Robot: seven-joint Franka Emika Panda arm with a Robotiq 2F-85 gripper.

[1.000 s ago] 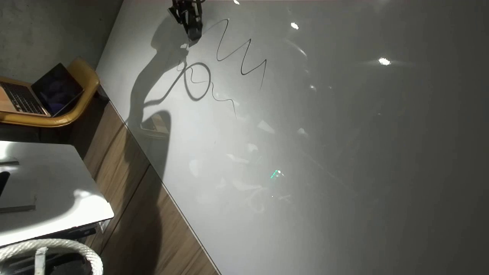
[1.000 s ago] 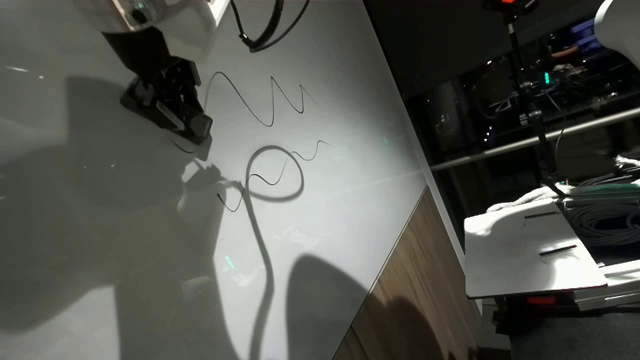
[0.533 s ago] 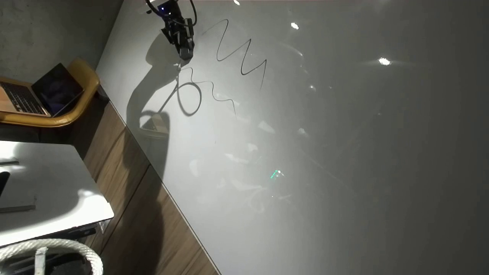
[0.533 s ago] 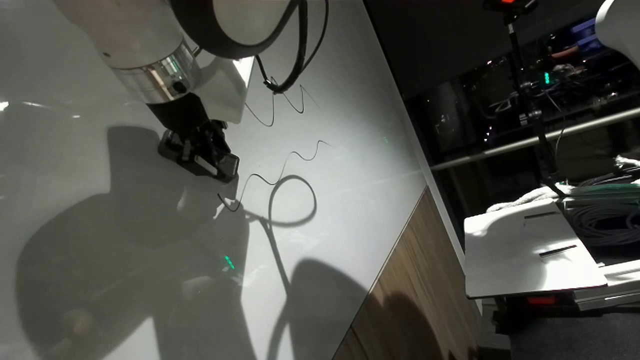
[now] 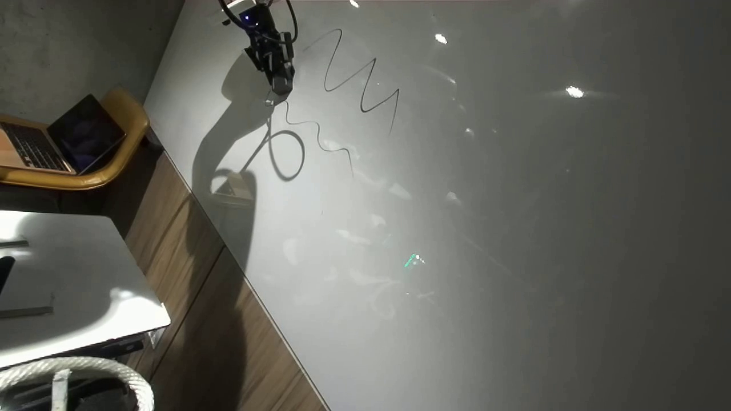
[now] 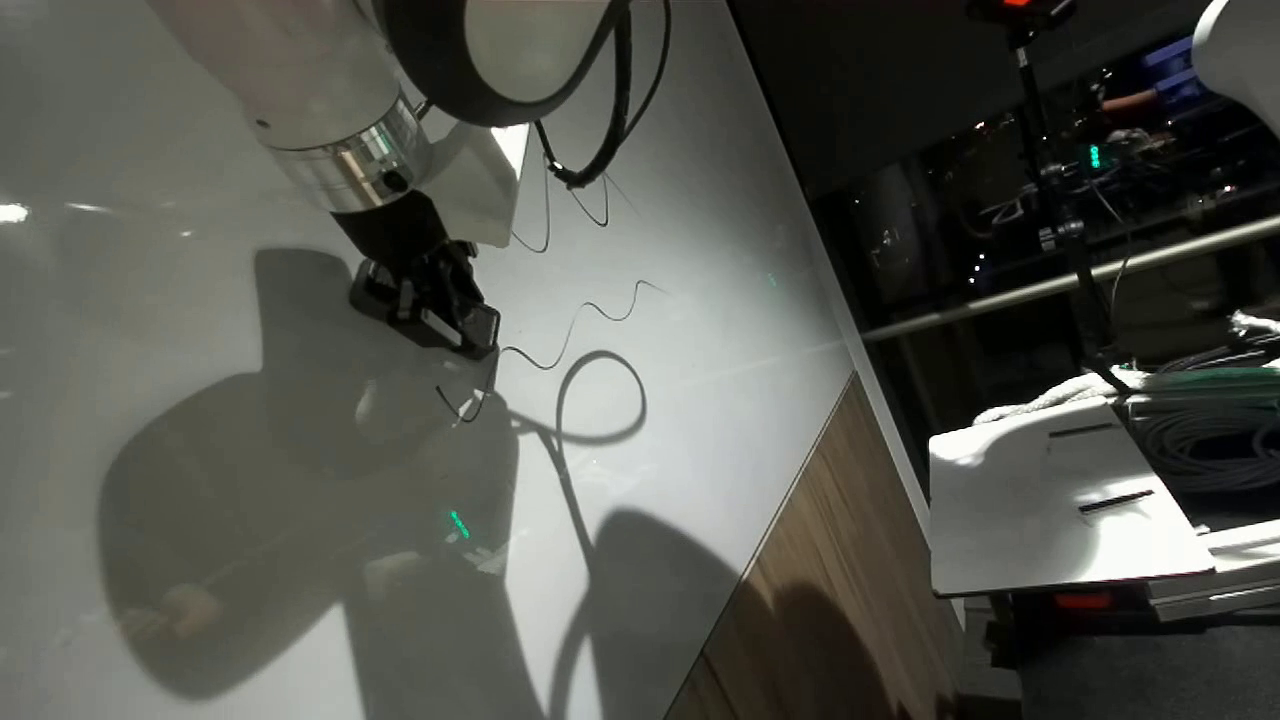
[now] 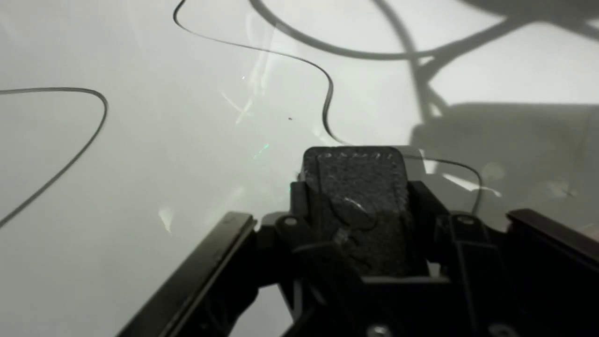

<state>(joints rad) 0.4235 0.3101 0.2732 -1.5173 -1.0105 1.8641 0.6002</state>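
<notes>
My gripper [image 7: 356, 196] is shut on a dark, fuzzy, rounded block [image 7: 360, 178], possibly an eraser, held between both fingers. In both exterior views the gripper [image 5: 282, 85] reaches down close over a glossy white surface [image 6: 690, 380]; whether the block touches it I cannot tell. Just past the block runs a thin wavy dark line [image 7: 331, 89], part of it hidden behind the block. That wavy line [image 6: 545, 368] also passes right beside the gripper [image 6: 475, 335] in an exterior view. A zigzag line [image 5: 374, 59] is drawn farther off, partly covered by the arm in an exterior view.
A laptop [image 5: 85, 137] rests on a yellow chair [image 5: 134, 114] beyond the surface's edge. Wood panelling [image 5: 188, 274] borders that edge. A small white table [image 6: 1060, 510] and a camera stand [image 6: 1070, 240] are off to the side. Arm shadows fall across the white surface.
My gripper, still holding the block, has moved away from the zigzag's near end to the start of the wavy line. Over the last half second it shifted only slightly. Both lines look unchanged.
</notes>
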